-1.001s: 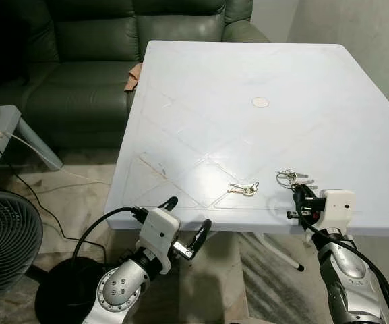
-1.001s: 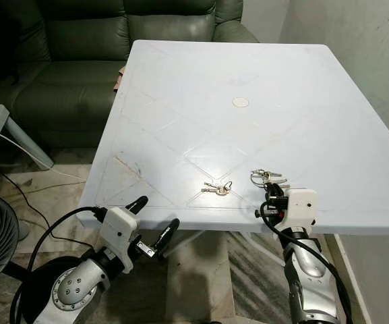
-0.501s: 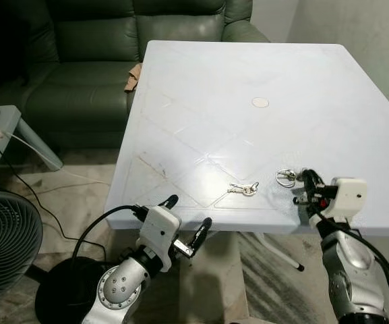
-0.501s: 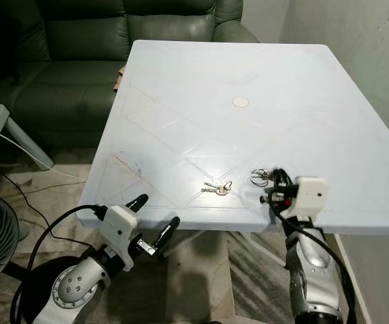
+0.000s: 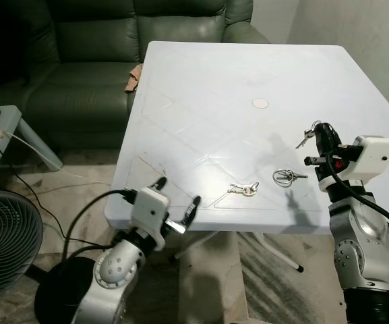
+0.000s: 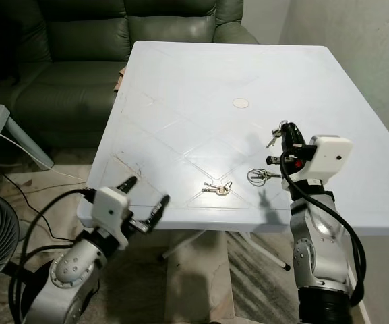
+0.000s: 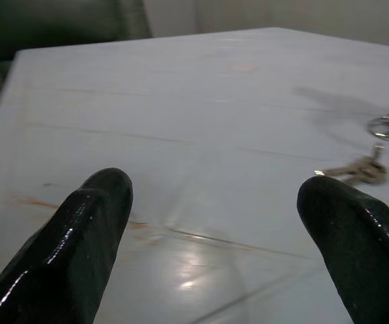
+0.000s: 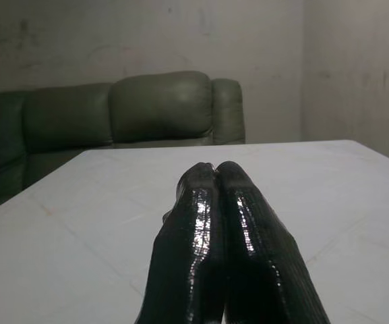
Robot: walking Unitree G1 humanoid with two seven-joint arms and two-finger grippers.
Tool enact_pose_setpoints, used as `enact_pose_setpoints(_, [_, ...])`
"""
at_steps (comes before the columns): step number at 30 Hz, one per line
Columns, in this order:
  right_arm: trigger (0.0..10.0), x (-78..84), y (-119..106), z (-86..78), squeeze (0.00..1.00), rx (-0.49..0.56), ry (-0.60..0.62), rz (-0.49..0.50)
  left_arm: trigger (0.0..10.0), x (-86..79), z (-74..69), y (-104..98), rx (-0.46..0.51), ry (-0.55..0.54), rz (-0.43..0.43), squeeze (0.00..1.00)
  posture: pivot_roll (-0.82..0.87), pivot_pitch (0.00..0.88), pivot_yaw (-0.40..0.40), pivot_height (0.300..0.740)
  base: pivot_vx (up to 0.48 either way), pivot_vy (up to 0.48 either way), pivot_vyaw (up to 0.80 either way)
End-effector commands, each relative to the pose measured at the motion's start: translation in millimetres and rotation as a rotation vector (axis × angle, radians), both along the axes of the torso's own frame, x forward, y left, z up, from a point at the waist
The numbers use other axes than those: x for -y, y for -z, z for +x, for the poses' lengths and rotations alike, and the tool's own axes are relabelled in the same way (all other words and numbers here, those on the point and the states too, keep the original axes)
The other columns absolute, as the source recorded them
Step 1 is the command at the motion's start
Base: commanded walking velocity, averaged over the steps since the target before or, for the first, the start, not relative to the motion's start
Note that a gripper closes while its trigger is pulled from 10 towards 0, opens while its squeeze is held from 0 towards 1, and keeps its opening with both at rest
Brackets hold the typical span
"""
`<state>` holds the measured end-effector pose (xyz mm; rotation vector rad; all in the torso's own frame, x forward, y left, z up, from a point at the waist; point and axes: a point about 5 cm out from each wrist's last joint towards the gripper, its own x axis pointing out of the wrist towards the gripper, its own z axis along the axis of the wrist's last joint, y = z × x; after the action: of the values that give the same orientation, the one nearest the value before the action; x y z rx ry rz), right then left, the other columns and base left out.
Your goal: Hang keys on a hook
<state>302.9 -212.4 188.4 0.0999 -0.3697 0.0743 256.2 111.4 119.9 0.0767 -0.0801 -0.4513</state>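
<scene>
Now 2 key sets (image 5: pixel 244 189) (image 5: pixel 285 177) lie on the table (image 5: pixel 207 81), a 3rd set (image 5: pixel 307 135) pinched in the right hand (image 5: pixel 320 129).

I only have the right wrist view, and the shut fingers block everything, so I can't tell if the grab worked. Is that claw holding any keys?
Observer: Yes. The right claw is shut on a small bunch of keys, held above the table.
Operator: Are other keys lying on the table?
Observer: A key ring lies on the table below that claw, and a pair of keys lies further toward the robot's left, near the front edge.
Operator: Where is the other arm?
Observer: The left claw is open at the table's front edge.
</scene>
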Motion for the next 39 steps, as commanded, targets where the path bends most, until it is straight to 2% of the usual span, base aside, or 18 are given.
enact_pose_setpoints(1, [10.0,1.9,-2,-4.9,0.0,0.005,0.008,0.001,10.0,-11.7,5.7,-2,0.012,-0.054,-0.003,0.0,0.02,0.05,-0.005,0.74,0.0,0.0,0.0])
enact_pose_setpoints(9, [10.0,-1.6,12,-20.1,0.0,-0.01,0.039,0.026,10.0,-47.5,21.3,-11,0.06,-0.187,-0.025,0.0,0.01,0.022,0.008,0.74,0.0,0.0,0.0])
enact_pose_setpoints(10, [10.0,-2.7,14,-22.2,0.0,-0.009,0.046,0.041,10.0,-56.2,25.1,-16,0.08,-0.216,-0.038,0.0,0.01,0.015,0.009,0.74,0.0,0.0,0.0])
enact_pose_setpoints(13, [10.0,-4.7,15,-24.1,0.0,-0.009,0.054,0.049,10.0,-65.5,28.9,-20,0.088,-0.248,-0.054,0.0,0.01,0.008,0.013,0.74,0.0,0.0,0.0])
enact_pose_setpoints(15, [10.0,-9.3,18,-26.6,0.0,-0.015,0.054,0.051,10.0,-77.1,32.9,-25,0.097,-0.281,-0.097,0.0,0.02,0.0,0.016,0.74,0.0,0.0,0.0])
enact_pose_setpoints(20, [10.0,-21.3,27,-30.8,0.0,-0.042,0.024,0.055,10.0,-92.2,38.0,-28,0.1,-0.341,-0.158,0.0,0.01,0.0,0.021,0.74,0.0,0.0,0.0])
enact_pose_setpoints(24, [10.0,-34.4,36,-30.1,0.0,-0.092,0.0,0.029,10.0,-95.1,40.2,-22,0.074,-0.377,-0.168,0.0,0.01,0.0,0.021,0.74,0.0,0.0,0.0])
enact_pose_setpoints(28, [10.0,-39.2,41,-27.2,0.0,-0.122,0.017,-0.009,10.0,-94.1,42.4,-20,0.068,-0.382,-0.162,0.0,0.01,0.0,0.021,0.74,0.0,0.0,0.0])
enact_pose_setpoints(34, [10.0,-40.2,47,-19.0,0.0,-0.166,0.041,-0.022,10.0,-89.9,51.6,-24,0.073,-0.383,-0.148,0.0,0.01,0.0,0.021,0.74,0.0,0.0,-0.7])
enact_pose_setpoints(39, [10.0,-39.8,48,-14.9,0.0,-0.173,0.047,-0.033,10.0,-94.8,54.8,-27,0.079,-0.408,-0.153,0.0,0.01,0.0,0.018,0.74,0.0,0.0,-0.76])
